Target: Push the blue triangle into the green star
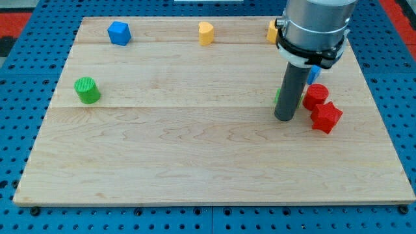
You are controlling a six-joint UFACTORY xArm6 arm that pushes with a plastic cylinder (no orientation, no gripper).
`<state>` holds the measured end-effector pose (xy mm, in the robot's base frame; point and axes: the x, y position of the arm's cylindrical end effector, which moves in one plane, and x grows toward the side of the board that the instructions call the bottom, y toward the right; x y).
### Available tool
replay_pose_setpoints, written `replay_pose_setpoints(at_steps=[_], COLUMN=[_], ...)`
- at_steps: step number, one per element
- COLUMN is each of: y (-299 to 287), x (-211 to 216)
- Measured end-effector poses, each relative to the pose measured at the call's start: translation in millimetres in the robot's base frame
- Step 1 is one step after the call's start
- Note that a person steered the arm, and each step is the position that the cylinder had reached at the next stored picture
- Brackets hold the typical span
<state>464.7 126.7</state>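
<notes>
The blue triangle [314,74] shows only as a small blue patch at the view's right, mostly hidden behind the arm. The green star [277,96] shows only as thin green slivers at the rod's left and right edges; its shape cannot be made out. My tip [285,119] rests on the board right in front of the green slivers, below and to the left of the blue patch. Whether the tip touches either block cannot be told.
Two red blocks, an upper one [316,96] and a lower one [326,117], lie just right of the rod. A blue block [119,32], a yellow heart [205,32] and a partly hidden yellow block [271,30] line the board's top edge. A green cylinder [86,90] stands at the left.
</notes>
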Motion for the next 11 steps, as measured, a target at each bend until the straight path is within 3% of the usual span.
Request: replay_pose_setpoints(at_steps=[2, 3, 4, 6, 7, 8, 9, 11], y=[14, -63, -48, 104, 115, 188, 215, 39], x=[-31, -26, -76, -150, -154, -124, -110, -119])
